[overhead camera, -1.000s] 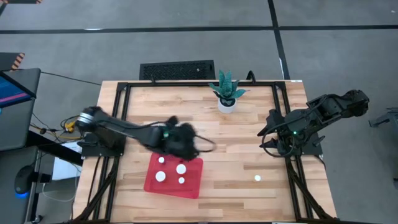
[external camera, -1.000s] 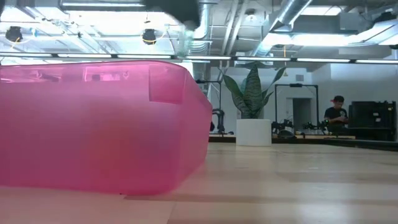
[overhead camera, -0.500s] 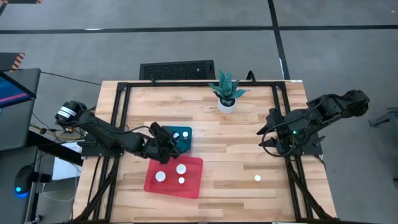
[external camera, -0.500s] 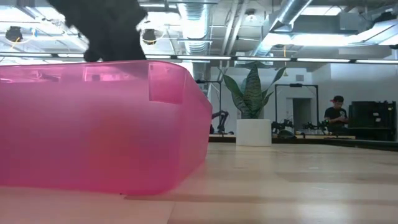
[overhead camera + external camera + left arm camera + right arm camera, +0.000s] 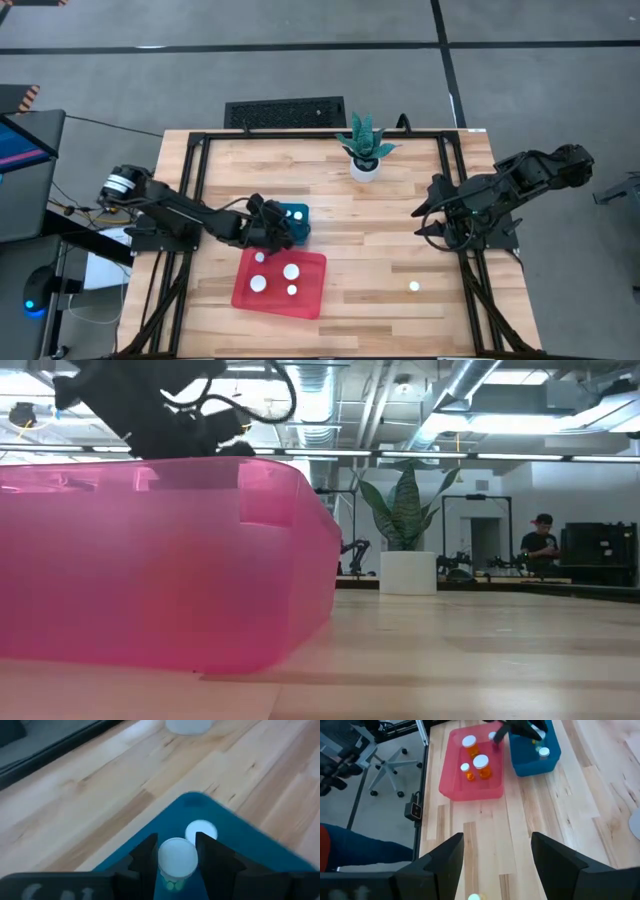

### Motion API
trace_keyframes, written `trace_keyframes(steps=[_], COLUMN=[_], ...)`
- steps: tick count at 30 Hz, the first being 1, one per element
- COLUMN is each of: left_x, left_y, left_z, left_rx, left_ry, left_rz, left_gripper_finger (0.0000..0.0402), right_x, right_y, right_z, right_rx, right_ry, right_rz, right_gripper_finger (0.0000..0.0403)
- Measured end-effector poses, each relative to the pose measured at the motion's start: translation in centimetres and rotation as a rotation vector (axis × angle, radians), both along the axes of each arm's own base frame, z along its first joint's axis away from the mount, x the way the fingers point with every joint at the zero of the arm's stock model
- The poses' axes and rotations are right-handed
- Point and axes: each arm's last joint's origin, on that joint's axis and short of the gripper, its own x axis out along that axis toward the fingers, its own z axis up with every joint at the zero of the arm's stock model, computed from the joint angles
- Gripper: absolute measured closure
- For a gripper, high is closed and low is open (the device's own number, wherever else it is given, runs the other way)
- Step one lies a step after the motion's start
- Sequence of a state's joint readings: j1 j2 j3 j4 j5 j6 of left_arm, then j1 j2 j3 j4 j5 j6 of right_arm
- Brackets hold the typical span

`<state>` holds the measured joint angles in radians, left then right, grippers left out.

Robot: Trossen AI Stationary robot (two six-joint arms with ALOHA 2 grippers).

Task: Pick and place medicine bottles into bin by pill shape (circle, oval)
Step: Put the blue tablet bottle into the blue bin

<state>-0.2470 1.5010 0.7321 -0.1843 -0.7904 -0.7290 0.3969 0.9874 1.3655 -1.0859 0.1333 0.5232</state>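
A white-capped medicine bottle (image 5: 177, 858) sits pinched between the two fingers of the left tool (image 5: 175, 854), held above the blue bin (image 5: 295, 222), where another white-capped bottle (image 5: 201, 831) already lies. Just beside, on the near side, the pink bin (image 5: 281, 283) holds four bottles (image 5: 481, 765) with amber bodies. One more bottle (image 5: 414, 287) stands alone on the counter (image 5: 400, 230), well to the right. The right tool (image 5: 428, 222) waits spread at the counter's right edge. A potted plant (image 5: 364, 146) stands at the far side.
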Motion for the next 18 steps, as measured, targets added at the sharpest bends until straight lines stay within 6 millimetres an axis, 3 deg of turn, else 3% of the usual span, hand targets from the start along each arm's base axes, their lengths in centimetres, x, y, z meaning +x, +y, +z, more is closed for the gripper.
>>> trace_keyframes(steps=[7, 18], left_x=[0.7, 0.7], left_y=[0.6, 0.6], left_z=[-2.1, -2.2], left_rx=[-0.009, -0.010], left_ry=[0.062, 0.054], left_rz=[0.020, 0.046], left_gripper_finger=[0.0287, 0.0287], right_x=[0.1, 0.1], right_y=[0.0, 0.0], right_z=[0.1, 0.1], right_rx=[0.007, 0.015], right_ry=[-0.009, -0.014], right_rz=[-0.003, -0.006], right_gripper_finger=[0.0163, 0.0163])
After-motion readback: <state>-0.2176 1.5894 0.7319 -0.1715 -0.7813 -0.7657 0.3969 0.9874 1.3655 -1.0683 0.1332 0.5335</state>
